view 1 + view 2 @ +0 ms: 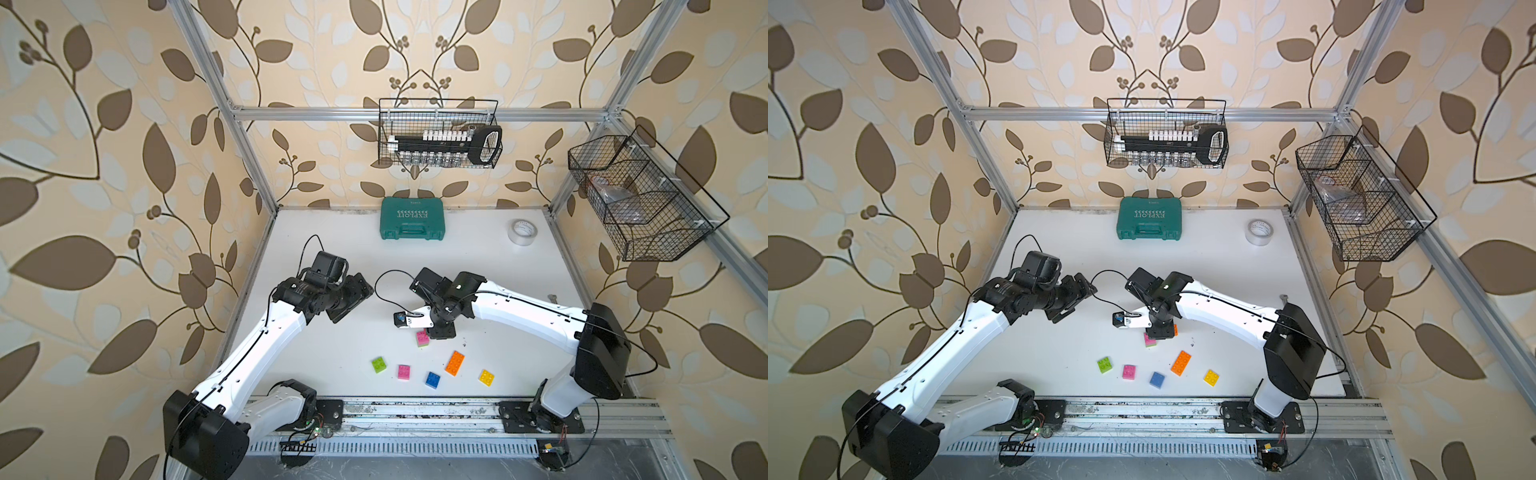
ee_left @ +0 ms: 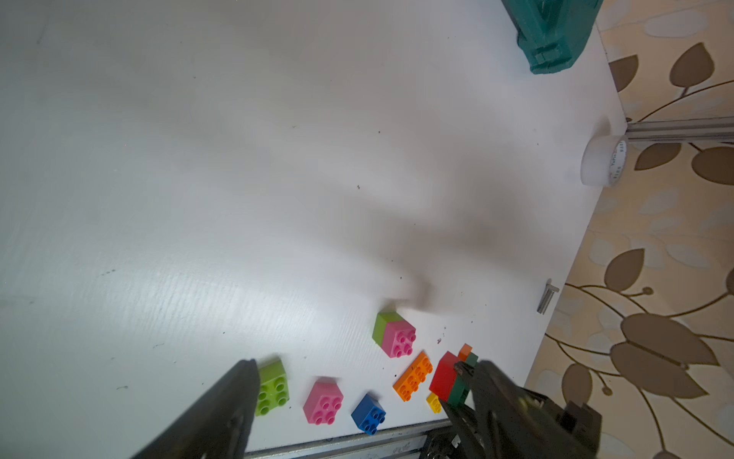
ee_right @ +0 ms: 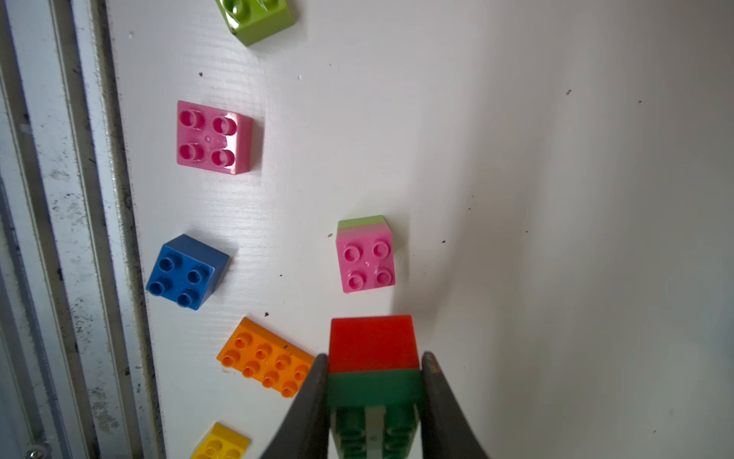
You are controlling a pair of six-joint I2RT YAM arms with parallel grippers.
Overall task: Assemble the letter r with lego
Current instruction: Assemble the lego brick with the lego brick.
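The right end effector (image 3: 373, 381) is clamped on a stack of red and dark green studded plastic bricks (image 3: 373, 345). Its two fingers press the green brick's sides, close to a pink-over-lime plastic brick pair (image 3: 365, 258). The left end effector (image 2: 353, 365) is spread wide above the white counter (image 1: 332, 257) and holds nothing. Loose on the counter toward the robot's base rail lie a lime square brick (image 1: 378, 364), a pink square brick (image 1: 404, 371), a blue square brick (image 1: 432, 380), a long orange brick (image 1: 454, 362) and a yellow square brick (image 1: 486, 377).

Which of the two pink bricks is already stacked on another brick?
The pink brick nearest the right pincer: it sits on a lime brick. The other pink brick lies alone beside the blue brick.
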